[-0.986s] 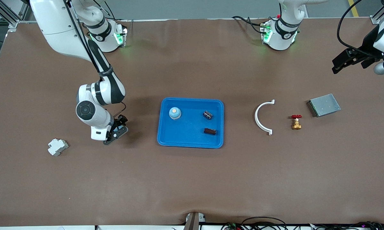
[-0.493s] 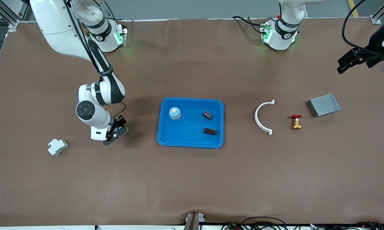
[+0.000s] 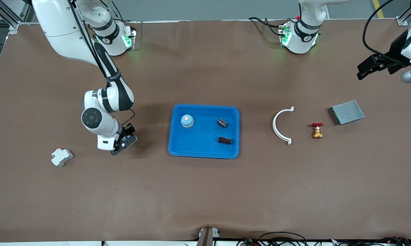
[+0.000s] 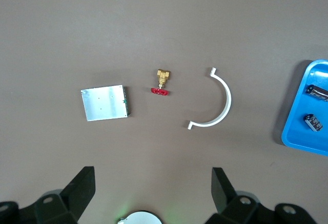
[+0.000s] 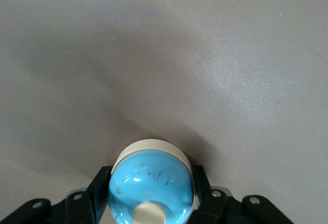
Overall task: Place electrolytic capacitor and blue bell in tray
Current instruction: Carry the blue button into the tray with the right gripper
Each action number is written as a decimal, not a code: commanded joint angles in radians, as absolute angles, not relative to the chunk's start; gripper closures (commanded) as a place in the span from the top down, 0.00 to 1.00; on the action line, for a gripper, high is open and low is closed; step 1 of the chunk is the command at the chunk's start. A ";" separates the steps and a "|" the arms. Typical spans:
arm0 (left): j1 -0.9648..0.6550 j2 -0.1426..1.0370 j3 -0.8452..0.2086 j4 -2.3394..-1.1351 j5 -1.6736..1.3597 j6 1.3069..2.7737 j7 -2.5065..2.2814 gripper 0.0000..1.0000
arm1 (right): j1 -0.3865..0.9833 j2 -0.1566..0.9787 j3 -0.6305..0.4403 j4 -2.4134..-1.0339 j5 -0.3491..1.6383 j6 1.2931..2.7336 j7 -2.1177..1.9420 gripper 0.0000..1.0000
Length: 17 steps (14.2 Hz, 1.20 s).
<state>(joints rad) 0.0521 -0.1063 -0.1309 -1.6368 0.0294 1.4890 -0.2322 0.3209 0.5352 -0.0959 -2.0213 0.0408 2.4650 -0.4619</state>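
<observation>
Seemingly, right pincer (image 5: 151,203) grips blue bell (image 5: 151,185).

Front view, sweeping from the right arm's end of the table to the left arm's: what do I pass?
white plastic block → blue bell, in the tray → white half-ring → brass valve → grey metal box

I count on my table: tray (image 3: 178,150), one; blue bell, two, the first (image 3: 187,121) in the front view and the second (image 5: 151,185) in my right wrist view; electrolytic capacitor, two (image 3: 222,123) (image 3: 225,140). Of the remaining stock I hold one apiece: white curved clip (image 3: 277,126), brass valve (image 3: 317,131) with a red handle, flat grey metal box (image 3: 347,112), and white plastic block (image 3: 61,156). That makes nine items in seven kinds.
</observation>
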 commanded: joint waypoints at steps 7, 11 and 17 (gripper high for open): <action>0.060 -0.126 -0.135 -1.640 0.009 1.480 -0.177 1.00 | 0.373 0.485 -0.087 -1.915 0.207 2.221 -0.172 0.14; 0.061 -0.117 -0.127 -1.638 0.015 1.502 -0.126 1.00 | 0.460 0.486 -0.087 -1.870 0.249 2.207 0.162 0.13; 0.055 -0.103 -0.132 -1.641 0.015 1.505 -0.120 1.00 | 0.569 0.521 -0.089 -1.764 0.250 2.218 0.504 0.13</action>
<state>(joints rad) 0.0537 -0.1044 -0.1285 -1.6377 0.0294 1.4973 -0.1399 0.5567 0.4984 -0.0814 -1.8066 0.2329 2.2241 0.4383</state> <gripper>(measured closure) 0.000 0.313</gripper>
